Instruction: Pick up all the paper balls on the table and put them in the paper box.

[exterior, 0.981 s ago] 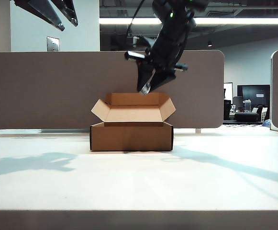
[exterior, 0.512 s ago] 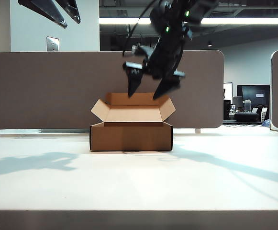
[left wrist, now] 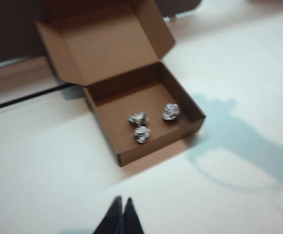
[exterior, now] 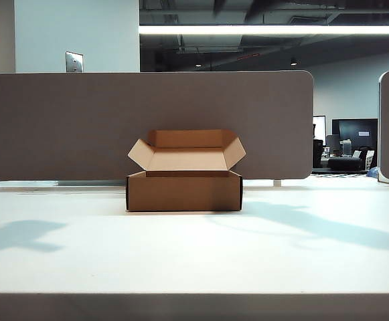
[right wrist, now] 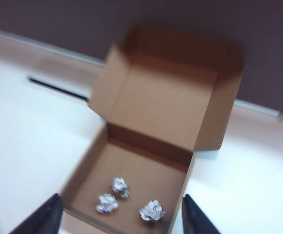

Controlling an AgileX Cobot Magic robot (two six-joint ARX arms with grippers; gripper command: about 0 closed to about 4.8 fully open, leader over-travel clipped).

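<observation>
On the table, paper box lies crosswise, lid up; left end effector closed, right end effector spread.

I'm seeing the paper box sitting on the table, brown and plain, its hinged lid standing open with side flaps splayed. Three paper balls are lying on its floor, small crumpled white wads with dark print: two nearly touching, the third slightly apart. I'm spotting none on the white tabletop.
</observation>
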